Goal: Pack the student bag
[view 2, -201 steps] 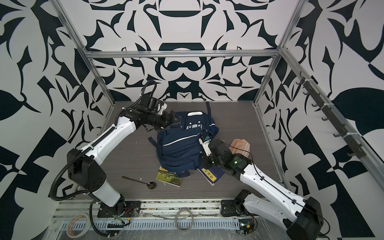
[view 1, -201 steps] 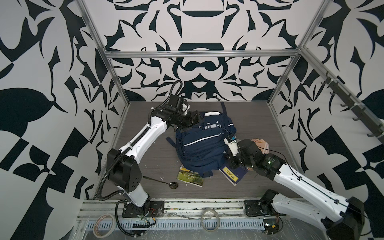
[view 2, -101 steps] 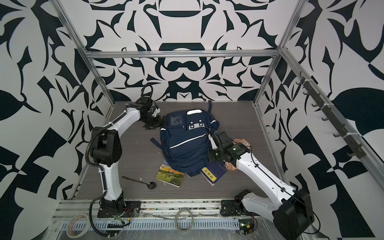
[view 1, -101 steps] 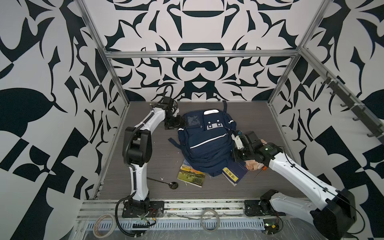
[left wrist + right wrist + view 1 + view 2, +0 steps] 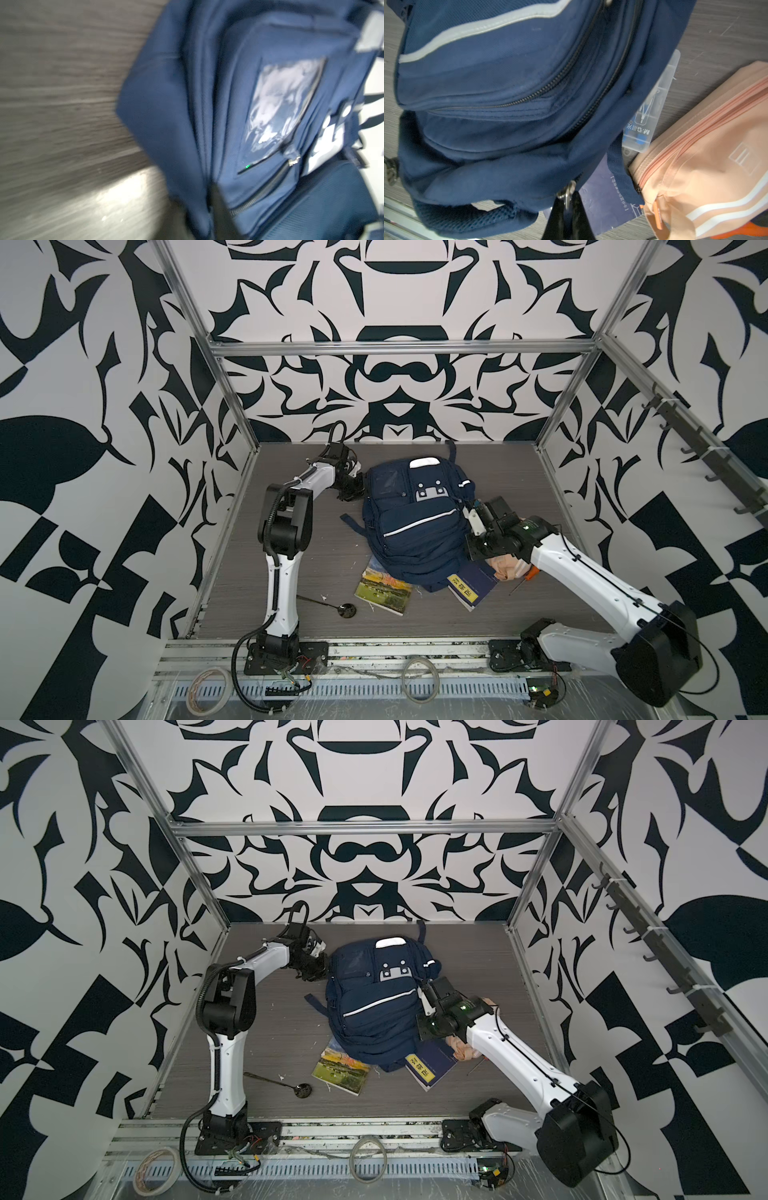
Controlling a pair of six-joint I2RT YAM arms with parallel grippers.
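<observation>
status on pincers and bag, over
Left pincer shut at student bag edge, grip unclear. Right pincer shut on zip pull. Bag overlaps blue book, picture book.

I can read "M&G", with Chinese characters beside it, on the clear plastic case [image 5: 652, 99]; the Chinese print on the navy booklet [image 5: 603, 204] is too small to read

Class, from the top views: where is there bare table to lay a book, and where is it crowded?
Bare table in the far right corner beside the backpack; also between the left arm and backpack. Crowded at the backpack's near side: picture book, blue book, pouch, right gripper.
</observation>
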